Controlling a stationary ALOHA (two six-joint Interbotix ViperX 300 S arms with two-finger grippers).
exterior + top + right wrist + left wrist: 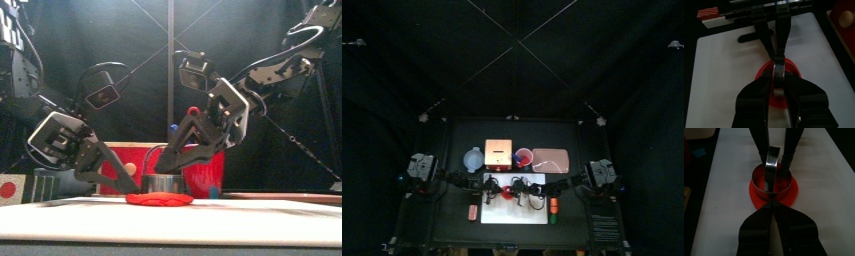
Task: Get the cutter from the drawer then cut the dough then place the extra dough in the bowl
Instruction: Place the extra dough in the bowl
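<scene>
red dough (160,199) lies flat near the middle of a white cutting board (509,213), and a round metal cutter (166,183) stands on it. the right gripper (777,75) comes down from above, jaws clamped on the cutter's upright wire handle (773,159). the left gripper (771,206) reaches in low from the left, jaws drawn together, tips at the cutter's rim (whether they pinch the wall is unclear). behind the board stand a blue-grey bowl (472,157), a wooden box (500,150), a red cup (203,168) and a pink tray (551,158).
</scene>
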